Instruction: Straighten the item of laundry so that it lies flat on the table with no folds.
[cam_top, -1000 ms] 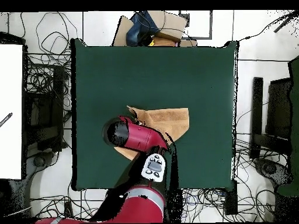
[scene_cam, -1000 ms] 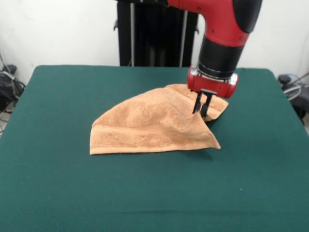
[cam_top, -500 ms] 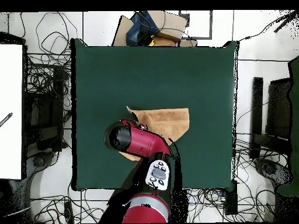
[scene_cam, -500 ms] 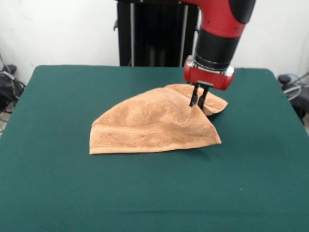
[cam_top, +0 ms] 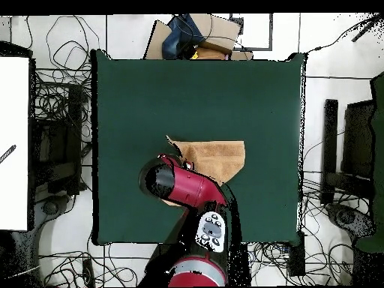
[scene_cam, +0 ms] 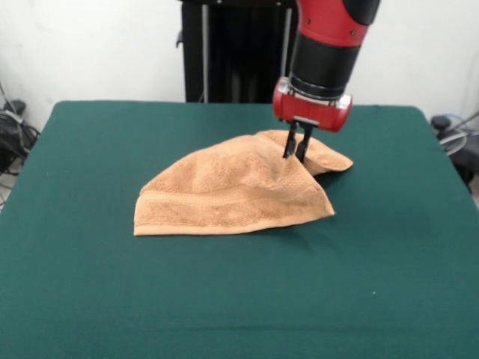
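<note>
The towel (scene_cam: 232, 191) lies folded on the tabletop (scene_cam: 224, 299), near its middle, with bare tabletop on every side of it. The hand (scene_cam: 296, 146) is at the towel's raised right part, its tips close together and touching the cloth. From above, the arm (cam_top: 187, 186) covers the towel's lower left.

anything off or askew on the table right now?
Only the towel: it lies folded over on itself, humped into a rough triangle, with one corner flap sticking out past the claw, which stands close together in the cloth near the fold's peak. No tear, no spill. The table looks normal.
</note>
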### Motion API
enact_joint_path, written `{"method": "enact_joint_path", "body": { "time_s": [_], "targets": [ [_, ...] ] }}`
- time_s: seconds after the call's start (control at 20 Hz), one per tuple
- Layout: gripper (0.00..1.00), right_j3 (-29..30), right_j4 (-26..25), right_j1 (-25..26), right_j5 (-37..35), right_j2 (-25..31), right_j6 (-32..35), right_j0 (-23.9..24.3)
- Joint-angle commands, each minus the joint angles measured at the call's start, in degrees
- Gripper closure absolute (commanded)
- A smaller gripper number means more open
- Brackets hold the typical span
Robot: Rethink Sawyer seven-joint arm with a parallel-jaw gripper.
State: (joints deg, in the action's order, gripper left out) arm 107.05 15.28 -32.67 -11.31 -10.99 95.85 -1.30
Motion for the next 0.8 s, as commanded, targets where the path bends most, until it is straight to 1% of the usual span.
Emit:
{"method": "enact_joint_path", "body": {
  "time_s": [0.05, 0.25, 0.8],
  "targets": [
    [1.0, 3.56, 3.01, -1.43, 4.34, 5.5, 15.32, 0.95],
    [1.0, 3.42, 3.28, -1.79, 3.25, 4.33, 15.42, -0.02],
    [1.0, 4.14, 4.25, -2.98, 1.98, 3.37, 15.88, -1.07]
  ]
}}
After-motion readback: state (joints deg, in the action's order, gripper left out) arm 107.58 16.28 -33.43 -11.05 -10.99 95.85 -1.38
